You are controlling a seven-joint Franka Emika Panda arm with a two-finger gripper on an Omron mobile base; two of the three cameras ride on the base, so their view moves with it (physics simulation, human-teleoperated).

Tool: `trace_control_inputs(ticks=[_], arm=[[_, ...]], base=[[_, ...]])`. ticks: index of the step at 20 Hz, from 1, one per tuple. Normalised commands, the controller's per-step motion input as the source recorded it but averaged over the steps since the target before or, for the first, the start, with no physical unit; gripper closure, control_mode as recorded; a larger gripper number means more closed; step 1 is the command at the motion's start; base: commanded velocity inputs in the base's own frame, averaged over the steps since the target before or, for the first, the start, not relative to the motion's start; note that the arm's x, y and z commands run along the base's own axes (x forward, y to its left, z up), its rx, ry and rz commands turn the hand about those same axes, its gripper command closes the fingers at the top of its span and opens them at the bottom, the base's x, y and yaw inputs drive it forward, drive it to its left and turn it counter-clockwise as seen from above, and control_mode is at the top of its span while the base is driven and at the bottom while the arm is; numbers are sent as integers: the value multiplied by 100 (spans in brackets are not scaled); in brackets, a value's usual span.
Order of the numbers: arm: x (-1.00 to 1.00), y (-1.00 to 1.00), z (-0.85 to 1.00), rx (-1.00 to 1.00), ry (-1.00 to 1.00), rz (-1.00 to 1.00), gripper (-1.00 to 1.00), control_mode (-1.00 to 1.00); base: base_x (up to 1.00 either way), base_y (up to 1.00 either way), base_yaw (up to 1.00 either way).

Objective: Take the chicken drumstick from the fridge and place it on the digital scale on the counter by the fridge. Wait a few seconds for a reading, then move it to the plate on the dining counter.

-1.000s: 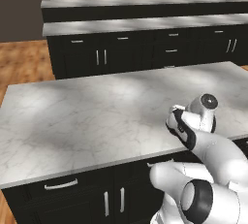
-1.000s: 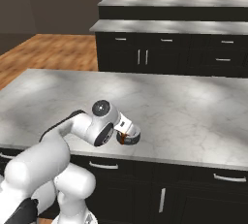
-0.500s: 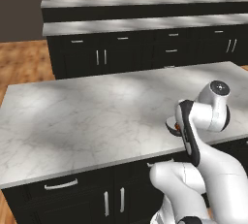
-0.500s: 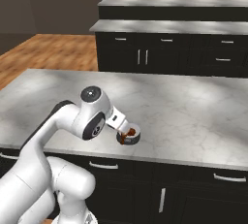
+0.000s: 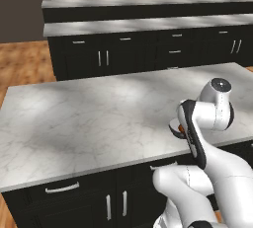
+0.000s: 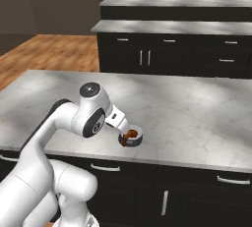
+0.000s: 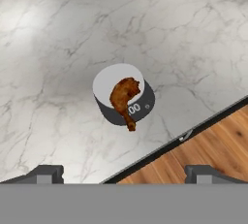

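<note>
Near the counter (image 5: 89, 123) front edge in the left base view, the arm hides most of the digital scale (image 5: 175, 127). From the right base view, the chicken drumstick (image 6: 131, 133) lies on the scale. Looking down the hand view, the gripper (image 7: 124, 172) hangs wide open, empty, above the drumstick (probably light, glossy, slippery; pinch across the meaty end).

The drumstick (image 7: 125, 98) is lying on the scale (image 7: 142, 107), its thin end hanging over the scale's edge. The scale is sitting on the bench (image 7: 58, 72), near the bench's front edge, with floor (image 7: 203, 143) lying beyond that edge. The pincer (image 7: 124, 173) is hanging above the scale, apart from it. Behind the bench, two more counters (image 5: 143, 24) are standing, one behind the other.
</note>
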Motion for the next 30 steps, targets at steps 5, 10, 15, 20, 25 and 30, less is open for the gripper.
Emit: trace_control_inputs(ticks=[5,10,15,20,25,30], arm=[[0,0,0,0,0,0,-100,-100],[0,0,0,0,0,0,-100,-100],[0,0,0,0,0,0,-100,-100],[0,0,0,0,0,0,-100,-100],[0,0,0,0,0,0,-100,-100],[0,0,0,0,0,0,-100,-100]], base=[[0,0,0],[0,0,0],[0,0,0],[0,0,0],[0,0,0],[0,0,0]])
